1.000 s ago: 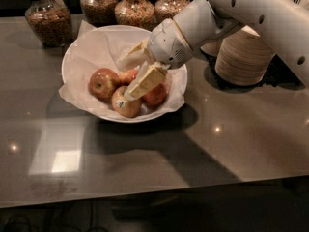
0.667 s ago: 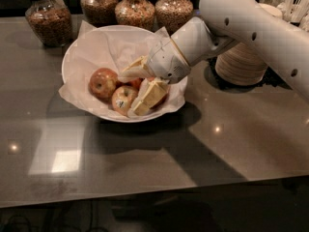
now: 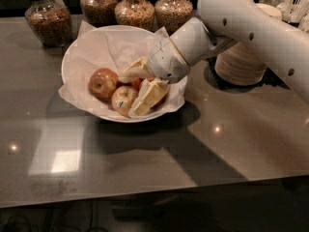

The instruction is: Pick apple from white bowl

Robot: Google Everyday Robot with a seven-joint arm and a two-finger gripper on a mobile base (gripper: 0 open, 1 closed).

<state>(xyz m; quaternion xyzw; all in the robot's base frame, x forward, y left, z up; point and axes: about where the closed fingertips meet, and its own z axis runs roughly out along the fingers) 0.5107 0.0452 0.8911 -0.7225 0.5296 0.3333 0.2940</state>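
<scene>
A glass jar [image 3: 48, 19] of brown grains stands at the far edge of the bench [image 3: 145, 168], near its left corner. Three more such jars [image 3: 134, 8] stand in a row along the same far edge, toward the middle.

Just in front of them, on the left half of the bench, sits the white bowl [image 3: 67, 62], wide and shallow and lined with crumpled white paper [image 3: 111, 45] that spills over its rim. The apples lie in the side of the bowl nearest the front edge. A red-yellow apple [image 3: 103, 82] is at the left, and a paler apple [image 3: 123, 100] touches it on the right. A redder apple [image 3: 140, 83] is largely hidden behind the robot.

The hand [image 3: 129, 94] is down inside the bowl, over its right half, reaching in from the right. Its two cream fingers [image 3: 150, 94] are spread well apart, one above the redder apple and one below it, so that the apple shows between them. Whether either finger presses on that apple cannot be told, and no apple is lifted clear of the bowl.

The white arm [image 3: 251, 28] rises from the hand to a bend, then slants down to the right. Beneath it, near the far edge, a stack of beige paper bowls [image 3: 239, 66] stands on a dark mat [image 3: 217, 81], well apart from the white bowl.
</scene>
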